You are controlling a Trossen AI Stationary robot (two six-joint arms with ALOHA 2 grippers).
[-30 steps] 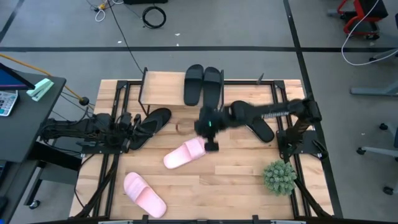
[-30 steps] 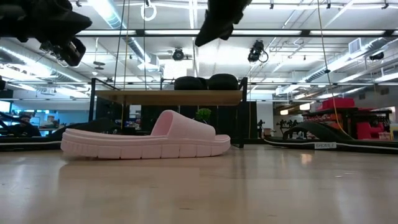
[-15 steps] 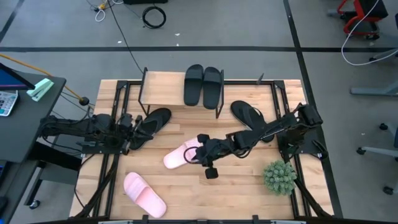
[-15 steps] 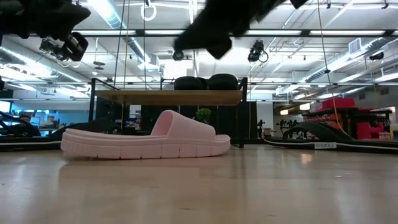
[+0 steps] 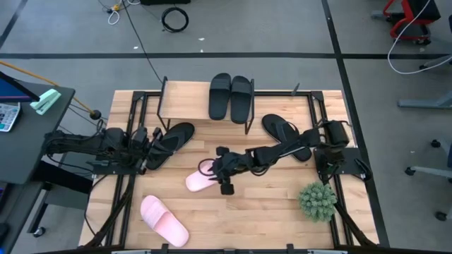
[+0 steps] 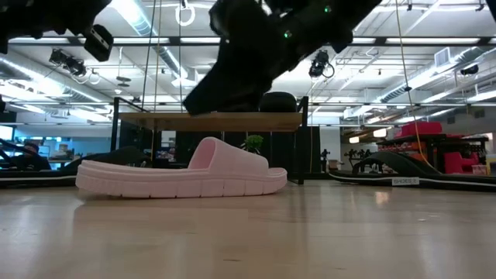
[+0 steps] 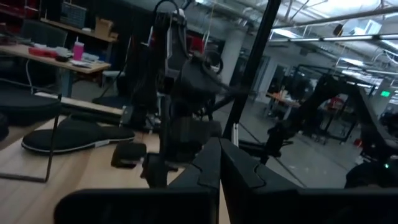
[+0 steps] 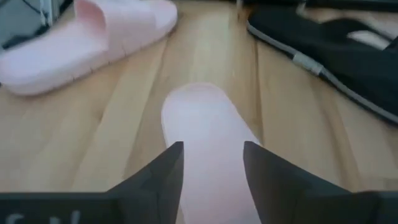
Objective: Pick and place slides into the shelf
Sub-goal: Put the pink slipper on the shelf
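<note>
A pale pink slide point(image 5: 201, 178) lies on its sole at the table's middle. My right gripper point(image 5: 214, 168) hovers open just above its far end, with a finger on either side of the slide point(image 8: 205, 137) and touching nothing. A second pink slide point(image 5: 164, 220) lies near the front left. Two black slides point(image 5: 231, 96) sit on the shelf point(image 5: 185, 99) at the far edge. One black flip-flop point(image 5: 169, 141) lies left of centre and another point(image 5: 286, 134) lies to the right. My left gripper point(image 5: 146, 141) is shut and empty, raised by the left flip-flop.
A small green potted plant point(image 5: 316, 200) stands at the front right. The shelf's board has free room to the left of the black slides. Black frame rails point(image 5: 134, 176) run along both sides of the table. Bare wood lies between the two pink slides.
My right gripper has swung from just in front of the shelf toward the table's near edge and left. It has come down over the middle pink slide. The slide has not moved.
</note>
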